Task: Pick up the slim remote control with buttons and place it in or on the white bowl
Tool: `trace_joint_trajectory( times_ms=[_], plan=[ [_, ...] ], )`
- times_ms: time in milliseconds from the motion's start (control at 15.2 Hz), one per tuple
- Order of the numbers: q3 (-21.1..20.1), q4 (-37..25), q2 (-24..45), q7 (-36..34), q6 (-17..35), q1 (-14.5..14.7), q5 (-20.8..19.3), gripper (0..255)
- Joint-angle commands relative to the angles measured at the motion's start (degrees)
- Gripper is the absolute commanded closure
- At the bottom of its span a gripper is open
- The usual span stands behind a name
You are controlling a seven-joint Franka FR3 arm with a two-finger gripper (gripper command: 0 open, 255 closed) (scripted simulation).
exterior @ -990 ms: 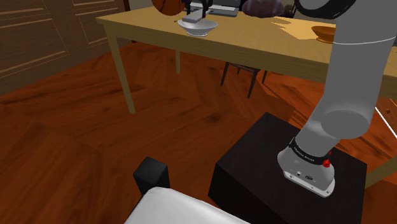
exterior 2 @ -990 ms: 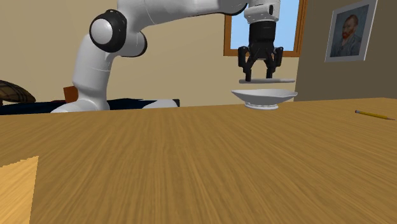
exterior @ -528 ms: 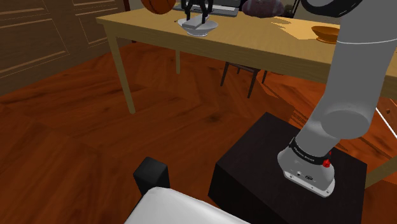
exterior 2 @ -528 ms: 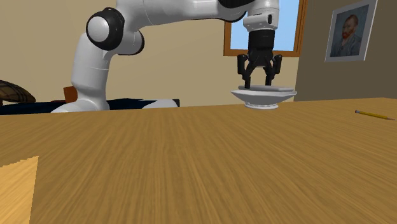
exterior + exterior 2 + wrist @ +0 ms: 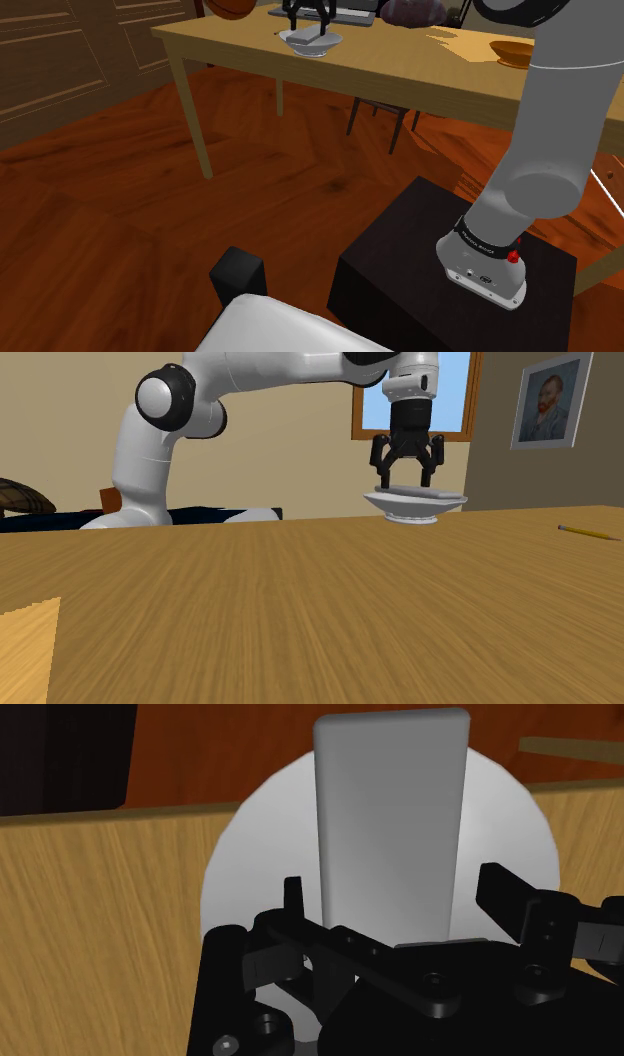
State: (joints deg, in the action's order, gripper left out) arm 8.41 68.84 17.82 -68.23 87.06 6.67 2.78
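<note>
The slim remote (image 5: 390, 824) is drawn as a plain grey slab without visible buttons. It lies flat across the white bowl (image 5: 235, 879), one end reaching past the rim. The same remote (image 5: 424, 490) rests on the bowl (image 5: 415, 506) in the second exterior view. My black gripper (image 5: 407, 476) hangs straight above it. In the wrist view my gripper (image 5: 395, 899) is open, its fingers (image 5: 503, 889) standing apart on either side of the remote and not clasping it. In the shoulder view the gripper (image 5: 306, 16) sits just over the bowl (image 5: 312, 43) at the table's far end.
The bowl stands on a long wooden table (image 5: 400, 72). A wooden bowl (image 5: 508, 50), a dark rounded object (image 5: 410, 12) and an orange ball (image 5: 235, 6) share the table. A pencil (image 5: 587, 533) lies toward the second exterior view's right. My black stand (image 5: 440, 290) is on the wooden floor.
The gripper came down with the remote onto the bowl, then its fingers spread apart. The remote now lies on the bowl, let go.
</note>
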Motion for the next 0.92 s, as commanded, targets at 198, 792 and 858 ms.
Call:
trace_joint_trajectory(
  times_ms=[198, 792, 858],
  plan=[
    [0.04, -7.41, 2.27, 0.07, -5.16, -0.44, 0.36, 0],
    [0.04, -16.07, 5.46, 0.11, -10.64, -1.08, 0.87, 0],
    [0.04, -16.08, 5.46, 0.11, -10.64, -1.08, 0.87, 0]
  ],
)
